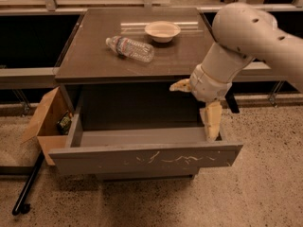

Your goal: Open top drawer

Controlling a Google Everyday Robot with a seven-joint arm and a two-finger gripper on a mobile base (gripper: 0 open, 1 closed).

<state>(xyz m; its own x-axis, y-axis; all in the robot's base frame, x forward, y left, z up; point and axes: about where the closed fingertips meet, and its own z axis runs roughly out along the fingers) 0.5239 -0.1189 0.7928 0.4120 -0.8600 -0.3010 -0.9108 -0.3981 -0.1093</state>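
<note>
The top drawer [147, 159] is a wide grey handleless drawer with whitish scratches across its front. It stands pulled far out from under the brown table [94, 65], and its inside shows empty. My gripper [192, 111] hangs over the drawer's right front corner, above the drawer and clear of its front. Its two cream fingers are spread wide: one [181, 85] points left under the table top, the other [212, 121] points down by the drawer's right side wall. It holds nothing.
A clear plastic bottle [130, 48] lies on the table top, and a cream bowl [162, 30] sits behind it. An open cardboard box [47, 122] stands left of the drawer. A black pole [28, 186] lies on the speckled floor at the lower left.
</note>
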